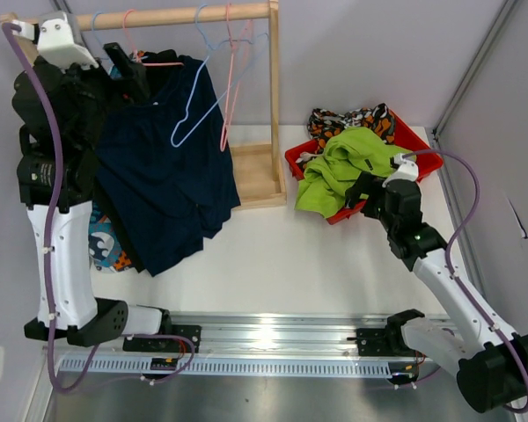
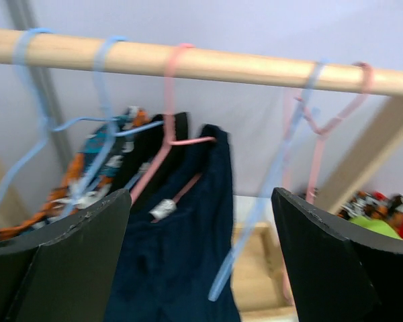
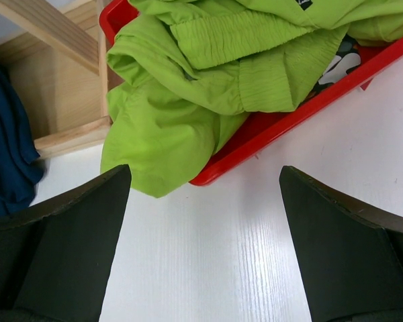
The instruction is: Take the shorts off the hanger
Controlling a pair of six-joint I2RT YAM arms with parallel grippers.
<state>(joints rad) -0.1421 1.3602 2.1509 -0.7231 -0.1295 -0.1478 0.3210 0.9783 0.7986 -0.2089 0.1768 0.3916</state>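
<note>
Navy shorts (image 1: 163,167) hang from pink hanger (image 2: 168,137) on wooden rail (image 1: 185,16), far left. Left gripper (image 2: 200,201) faces them, jaws wide, holding nothing. Lime shorts (image 1: 348,163) spill over red tray (image 1: 420,141) at right — right gripper (image 3: 205,178) near, jaws wide, empty

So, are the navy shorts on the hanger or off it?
On: the navy shorts hang from the pink hanger on the wooden rail, the waistband over the hanger's ends.
</note>
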